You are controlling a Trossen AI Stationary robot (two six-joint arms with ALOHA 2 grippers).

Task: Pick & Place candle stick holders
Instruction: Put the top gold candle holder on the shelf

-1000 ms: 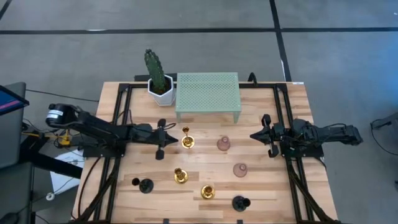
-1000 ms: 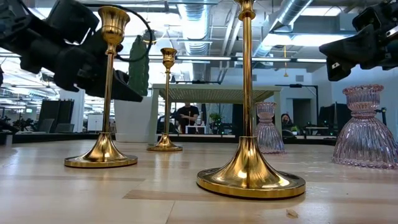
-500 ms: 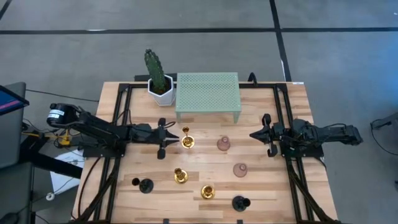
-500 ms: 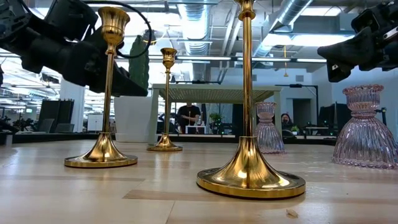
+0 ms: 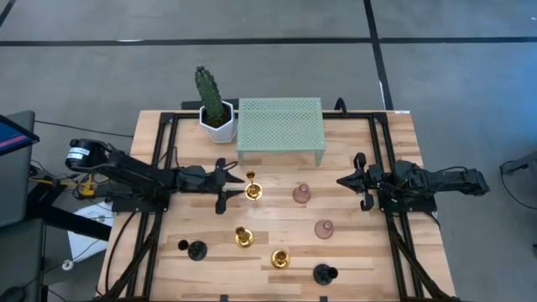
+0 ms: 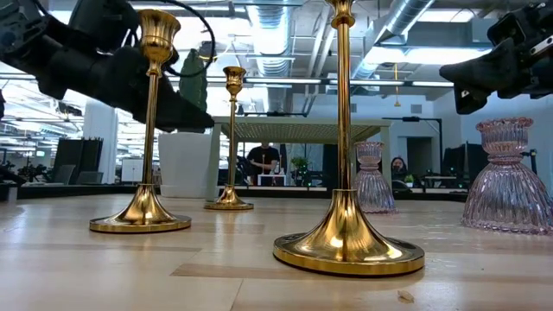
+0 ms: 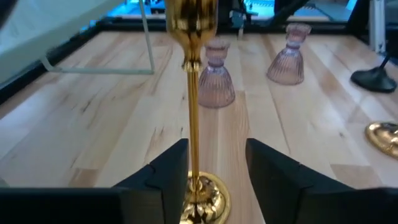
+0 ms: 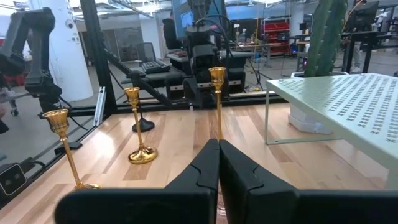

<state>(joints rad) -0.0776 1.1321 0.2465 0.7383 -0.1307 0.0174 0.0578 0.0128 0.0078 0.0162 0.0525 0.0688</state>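
3 polished gold metal holders (image 6: pixel 344 138) gleam (mirror-bright); 2 ribbed pinkish glass holders (image 7: pixel 216 76); matt pale wood table (image 7: pixel 93 118); perforated mint metal shelf (image 5: pixel 279 124).

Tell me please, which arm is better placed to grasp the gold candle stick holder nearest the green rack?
The left. The left gripper is open with that gold holder standing upright just ahead of its fingers, as the left wrist view shows. The right gripper is shut and waits apart, beyond the pink glass holder.

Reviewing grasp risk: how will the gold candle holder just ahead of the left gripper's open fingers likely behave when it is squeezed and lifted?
The gold candle holder looks rigid and polished, so its thin stem may slip in the left gripper. It is tall over a small round base, so probably tippy if nudged.
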